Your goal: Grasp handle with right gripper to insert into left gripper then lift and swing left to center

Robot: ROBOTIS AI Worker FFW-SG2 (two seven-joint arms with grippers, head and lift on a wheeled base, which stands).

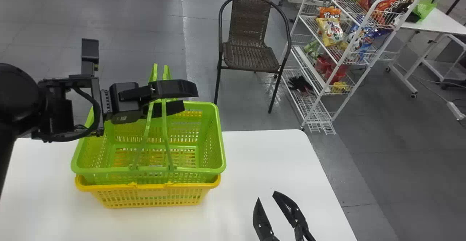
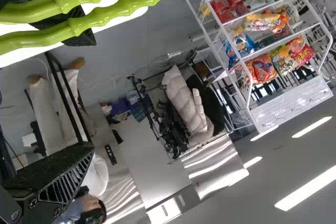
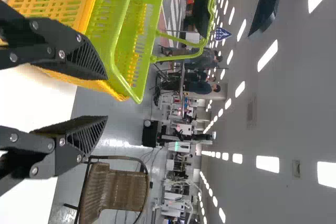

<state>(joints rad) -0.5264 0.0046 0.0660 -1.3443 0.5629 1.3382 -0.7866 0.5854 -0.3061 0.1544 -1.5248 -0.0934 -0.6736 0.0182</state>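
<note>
Right gripper (image 1: 266,195): It was closest, over the white table (image 1: 251,161). Its fingers were spread and held nothing.
Yellow basket (image 1: 156,199): It sat on the table.
Green basket (image 1: 204,171): It sat inside the yellow one.
Handles (image 1: 165,124): They stood up. Getting them seemed to be the job right then. The left gripper had to close and pinch them.
Left gripper (image 1: 190,99): It was right by the handles, wide apart, and did not seem to pinch them.

A white table (image 1: 265,161) with a rounded corner carries a yellow basket (image 1: 153,198) on its top.
</note>
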